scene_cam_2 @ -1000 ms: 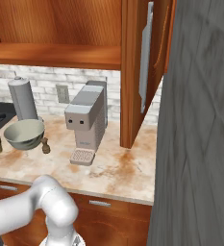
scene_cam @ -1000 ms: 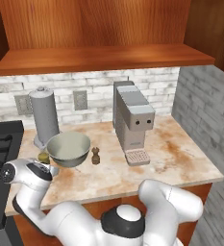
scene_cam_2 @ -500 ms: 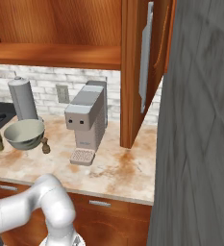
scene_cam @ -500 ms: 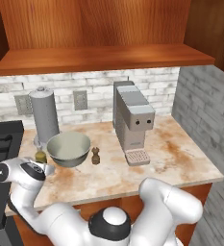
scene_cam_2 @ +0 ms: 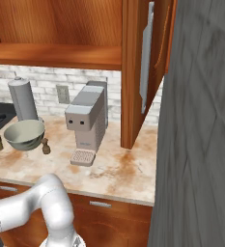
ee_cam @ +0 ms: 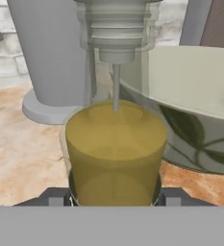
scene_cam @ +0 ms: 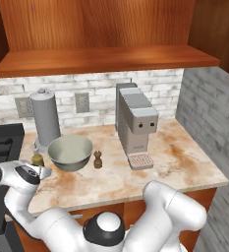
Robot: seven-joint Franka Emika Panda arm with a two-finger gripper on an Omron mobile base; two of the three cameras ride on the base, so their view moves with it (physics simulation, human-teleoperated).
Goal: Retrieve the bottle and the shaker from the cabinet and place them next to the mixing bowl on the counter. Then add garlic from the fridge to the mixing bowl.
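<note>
The hand (ee_cam: 114, 198) is closed on the bottle (ee_cam: 114, 149), its fingers at either side of the yellow body; the bottle stands on the worktop (scene_cam: 135, 179) just left of the bowl (scene_cam: 70, 152), before the grey cylinder (scene_cam: 45, 118). The shaker (scene_cam: 98, 159) stands right of the bowl.

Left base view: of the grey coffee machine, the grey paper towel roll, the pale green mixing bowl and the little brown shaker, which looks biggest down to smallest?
1. Grey coffee machine
2. Grey paper towel roll; pale green mixing bowl: about alike, one taller, one wider
3. Little brown shaker
</note>
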